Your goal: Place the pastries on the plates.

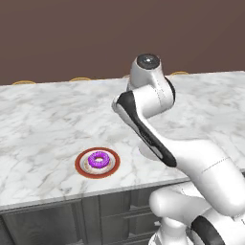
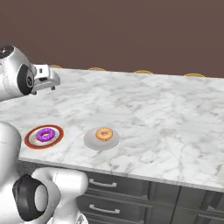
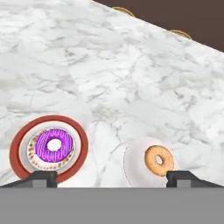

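Both pastries plated; gripper (image 3: pixel 112 178) empty, jaws wide.
Purple donut (image 3: pixel 54 145) sits on red-rimmed plate (image 3: pixel 17 140), lower left of hand view; orange pastry (image 3: pixel 159 160) on white plate (image 3: pixel 133 168), lower centre. Placement looks complete; next move probably just retreat.

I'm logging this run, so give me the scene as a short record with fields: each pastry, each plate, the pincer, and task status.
purple donut: lying on the red-rimmed plate
orange pastry: lying on the plain white plate
plates: side by side near the front edge of the marble counter, apart
pincer: open, holding nothing, above the counter
task status: both pastries appear placed
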Robot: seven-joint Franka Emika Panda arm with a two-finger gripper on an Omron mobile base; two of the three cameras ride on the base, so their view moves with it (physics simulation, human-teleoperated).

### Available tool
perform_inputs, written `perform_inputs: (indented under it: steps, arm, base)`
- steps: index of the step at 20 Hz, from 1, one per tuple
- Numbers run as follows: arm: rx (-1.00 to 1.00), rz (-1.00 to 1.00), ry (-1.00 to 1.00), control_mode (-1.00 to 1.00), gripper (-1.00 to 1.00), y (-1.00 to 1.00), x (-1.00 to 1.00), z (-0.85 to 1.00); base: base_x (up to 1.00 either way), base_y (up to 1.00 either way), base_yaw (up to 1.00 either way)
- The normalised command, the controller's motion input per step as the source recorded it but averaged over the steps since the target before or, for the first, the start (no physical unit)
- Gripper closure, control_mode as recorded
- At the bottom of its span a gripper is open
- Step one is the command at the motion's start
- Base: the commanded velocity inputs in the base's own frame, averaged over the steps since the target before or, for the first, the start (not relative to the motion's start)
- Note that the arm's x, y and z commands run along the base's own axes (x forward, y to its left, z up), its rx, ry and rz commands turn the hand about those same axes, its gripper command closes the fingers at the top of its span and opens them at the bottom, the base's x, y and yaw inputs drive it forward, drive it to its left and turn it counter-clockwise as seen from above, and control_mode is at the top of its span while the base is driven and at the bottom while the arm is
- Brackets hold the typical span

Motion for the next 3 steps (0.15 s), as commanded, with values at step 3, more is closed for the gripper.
perform_inputs:
  steps: [3]
  arm:
    - [0.13, 0.00, -0.22, -1.00, -1.00, -0.85, -0.70, 0.64]
  base:
    - [0.00, 0.00, 0.00]
